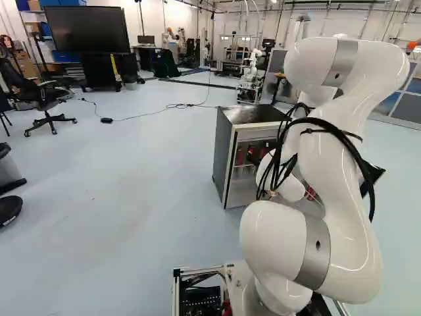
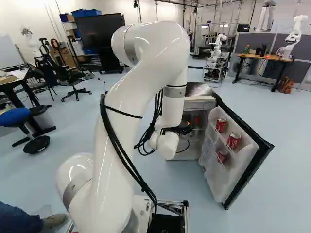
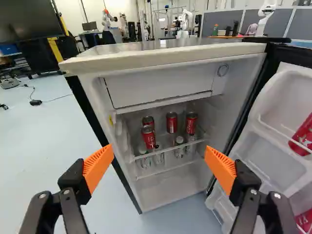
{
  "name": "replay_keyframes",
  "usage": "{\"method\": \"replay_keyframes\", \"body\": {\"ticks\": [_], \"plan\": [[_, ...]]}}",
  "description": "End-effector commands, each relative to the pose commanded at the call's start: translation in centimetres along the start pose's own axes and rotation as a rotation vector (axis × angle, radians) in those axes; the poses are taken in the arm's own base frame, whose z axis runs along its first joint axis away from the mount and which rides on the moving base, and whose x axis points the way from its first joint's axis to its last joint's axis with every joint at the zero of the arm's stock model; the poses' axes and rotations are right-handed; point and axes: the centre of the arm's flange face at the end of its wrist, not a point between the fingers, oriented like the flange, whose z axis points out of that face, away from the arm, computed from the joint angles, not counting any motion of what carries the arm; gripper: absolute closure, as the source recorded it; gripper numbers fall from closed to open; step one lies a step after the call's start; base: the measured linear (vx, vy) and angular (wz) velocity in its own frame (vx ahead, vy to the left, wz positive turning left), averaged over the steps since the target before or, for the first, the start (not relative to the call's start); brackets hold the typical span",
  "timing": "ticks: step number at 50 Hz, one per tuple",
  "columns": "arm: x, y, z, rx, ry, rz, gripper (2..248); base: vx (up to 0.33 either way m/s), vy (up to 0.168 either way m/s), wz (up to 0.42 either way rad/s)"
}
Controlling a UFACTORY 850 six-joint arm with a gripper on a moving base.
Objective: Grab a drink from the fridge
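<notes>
Facing the fridge (image 3: pixel 156 57), the gripper (image 3: pixel 159 147) has its jaws spread wide and empty, and there ahead, red cans (image 3: pixel 148 139) stand upright on the shelf (image 3: pixel 168 149)! That width presumably suits straddling one; the door (image 2: pixel 218 179) hangs open to the right, leaving a way in.

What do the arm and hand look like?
White, rounded arm with grey bands at the joints; black cables run along it, strapped with thin black ties. The hand is black, two-fingered, with ribbed, tapering orange pads and visible metal screws.
</notes>
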Motion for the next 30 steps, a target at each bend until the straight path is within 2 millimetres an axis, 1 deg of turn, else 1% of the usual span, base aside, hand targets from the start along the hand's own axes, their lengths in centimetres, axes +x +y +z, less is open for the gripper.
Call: {"method": "replay_keyframes", "body": {"ticks": [30], "plan": [[-3.1,-0.1,1.3,0.080,-0.028,0.013,3,0.000,0.000,0.000]]}}
